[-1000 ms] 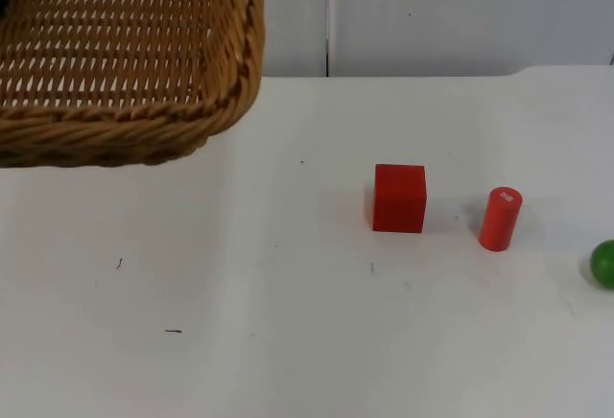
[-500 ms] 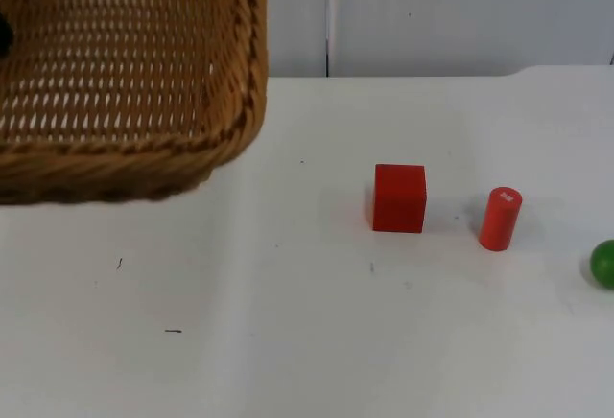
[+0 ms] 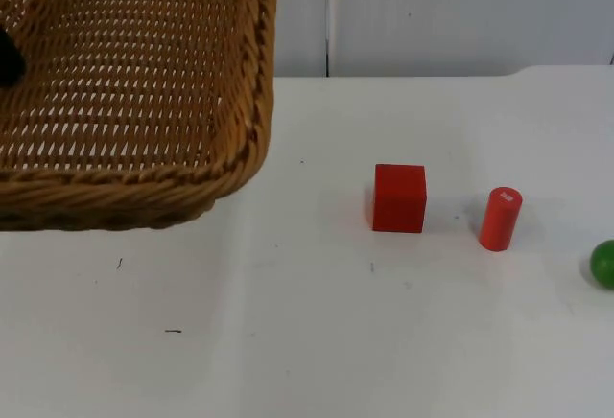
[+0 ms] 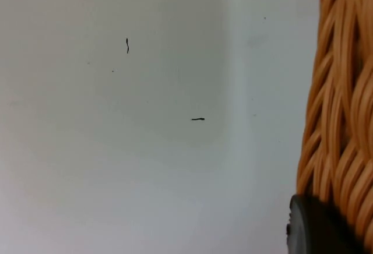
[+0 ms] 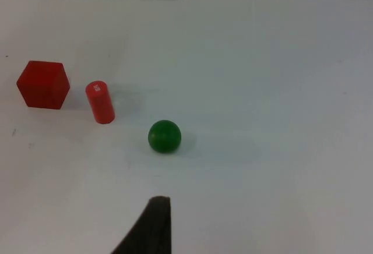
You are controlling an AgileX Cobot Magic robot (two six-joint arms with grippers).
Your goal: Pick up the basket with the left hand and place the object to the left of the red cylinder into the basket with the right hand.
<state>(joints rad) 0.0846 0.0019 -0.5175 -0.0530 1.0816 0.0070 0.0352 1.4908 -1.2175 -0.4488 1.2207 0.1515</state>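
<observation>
Wicker basket (image 3: 134,102) raised, pinched by left tool (image 4: 317,228); right tool (image 5: 152,225) above table, grip state unclear.

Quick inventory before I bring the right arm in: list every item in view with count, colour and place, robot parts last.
basket: 1, tan wicker, lifted at the table's left, held at its rim
cube: 1, red, mid-table, left of the cylinder
cylinder: 1, red, upright, between cube and ball
ball: 1, green, right of the cylinder
table: 1, white
left gripper: black, on the basket's rim
right gripper: black, waiting above the table near the ball
</observation>
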